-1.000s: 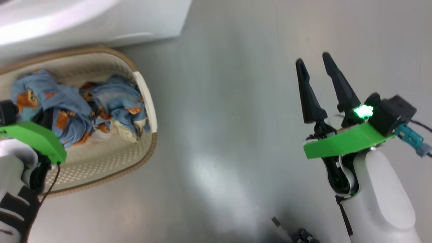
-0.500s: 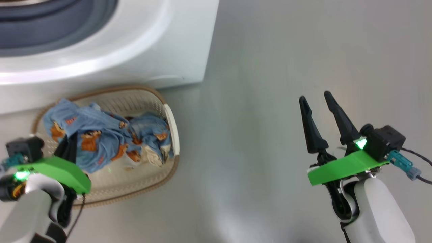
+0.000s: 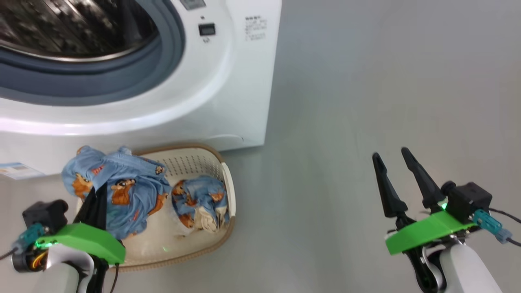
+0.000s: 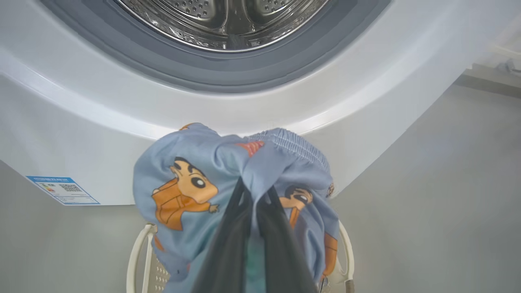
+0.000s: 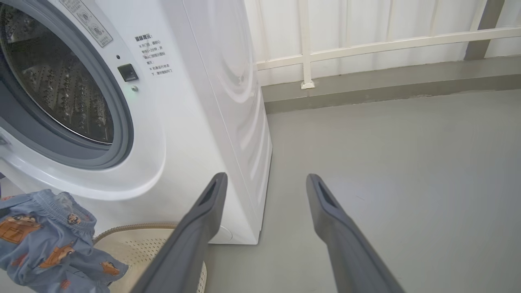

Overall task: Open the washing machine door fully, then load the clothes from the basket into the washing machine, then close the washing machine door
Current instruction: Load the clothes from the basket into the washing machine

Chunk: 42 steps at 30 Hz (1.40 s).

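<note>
While the L arm sits at lower left of head view, left gripper is clamped hard on a blue garment: fingers fully together, fabric pinched between them and draped over the tips. Garment is bunched, elastic waistband up, and hangs over the left half of the basket. Can't tell if its lower end is clear of the basket. Left wrist view puts it just in front of the lower front panel of the washing machine, below the drum mouth. Blue label sticker is on that panel, left of the garment.

Basket is on the floor, tight against the machine front near its right corner. In its right half: rest of the clothes, a blue printed wad w/ a cream piece at the bottom.

Machine opening is uncovered, w/ grey gasket and steel drum exposed.

Right of machine: bare grey floor. Right gripper is at lower right, well apart from basket and machine. Jaws are spread wide w/ nothing between the fingers, hovering over the floor.
</note>
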Motion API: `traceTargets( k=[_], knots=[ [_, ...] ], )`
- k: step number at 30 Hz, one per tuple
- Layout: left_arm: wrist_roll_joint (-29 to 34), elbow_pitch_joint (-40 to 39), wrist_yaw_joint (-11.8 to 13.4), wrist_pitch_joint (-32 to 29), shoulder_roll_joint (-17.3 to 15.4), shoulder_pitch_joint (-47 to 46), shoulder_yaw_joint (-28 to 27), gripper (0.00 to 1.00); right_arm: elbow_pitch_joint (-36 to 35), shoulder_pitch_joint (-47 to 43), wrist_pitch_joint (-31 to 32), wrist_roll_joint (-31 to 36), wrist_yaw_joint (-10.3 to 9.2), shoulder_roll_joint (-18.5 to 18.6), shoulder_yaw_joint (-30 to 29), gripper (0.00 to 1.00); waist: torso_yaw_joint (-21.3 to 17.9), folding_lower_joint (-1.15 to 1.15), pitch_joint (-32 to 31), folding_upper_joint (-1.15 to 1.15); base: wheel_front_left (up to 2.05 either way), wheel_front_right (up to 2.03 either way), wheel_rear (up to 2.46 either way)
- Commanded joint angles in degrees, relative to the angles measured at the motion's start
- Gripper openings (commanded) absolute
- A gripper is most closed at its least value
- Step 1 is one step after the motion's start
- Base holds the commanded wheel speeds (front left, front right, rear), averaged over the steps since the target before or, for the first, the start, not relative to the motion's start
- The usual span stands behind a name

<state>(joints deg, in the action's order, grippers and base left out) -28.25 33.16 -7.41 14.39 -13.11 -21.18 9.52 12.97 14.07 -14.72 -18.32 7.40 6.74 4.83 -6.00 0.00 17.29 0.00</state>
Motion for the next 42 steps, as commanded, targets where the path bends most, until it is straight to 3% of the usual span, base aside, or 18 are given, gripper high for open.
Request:
traceTargets(
  k=[1, 11, 23, 34, 42],
  knots=[
    [0.67, -1.69, -0.08, 0.61, -1.55, 0.50, -2.32, 0.00, -1.15, -0.96, -0.28, -0.78, 0.09, 0.49, 1.00, 1.00, 1.36, 0.00, -2.66, 0.00, 0.00, 0.00, 0.00],
    [4.41, -13.03, -0.08, 0.61, 1.33, 8.96, -9.23, 0.00, -0.96, -5.02, -0.28, -1.35, 0.09, 2.16, 0.15, 1.00, 2.11, 0.00, -7.38, 0.00, 0.00, 0.00, 0.00],
    [8.04, -24.12, -0.08, 0.61, 5.69, 16.79, -14.87, 0.00, -1.70, -6.76, -0.28, -1.21, 0.09, 2.26, -1.02, 1.00, 2.60, 0.00, -8.18, 0.00, 0.00, 0.00, 0.00],
    [8.89, -25.98, -0.08, 0.61, 6.86, 16.91, -15.92, 0.00, -2.09, -6.33, -0.28, -1.09, 0.09, 2.05, -1.53, 1.00, 2.42, 0.00, -6.93, 0.00, 0.00, 0.00, 0.00],
    [9.01, -25.92, -0.08, 0.61, 5.78, 12.96, -15.67, 0.00, -2.56, -5.07, -0.28, -0.79, 0.09, 1.38, -1.38, 1.00, 1.63, 0.00, -4.01, 0.00, 0.00, 0.00, 0.00]
  ],
)
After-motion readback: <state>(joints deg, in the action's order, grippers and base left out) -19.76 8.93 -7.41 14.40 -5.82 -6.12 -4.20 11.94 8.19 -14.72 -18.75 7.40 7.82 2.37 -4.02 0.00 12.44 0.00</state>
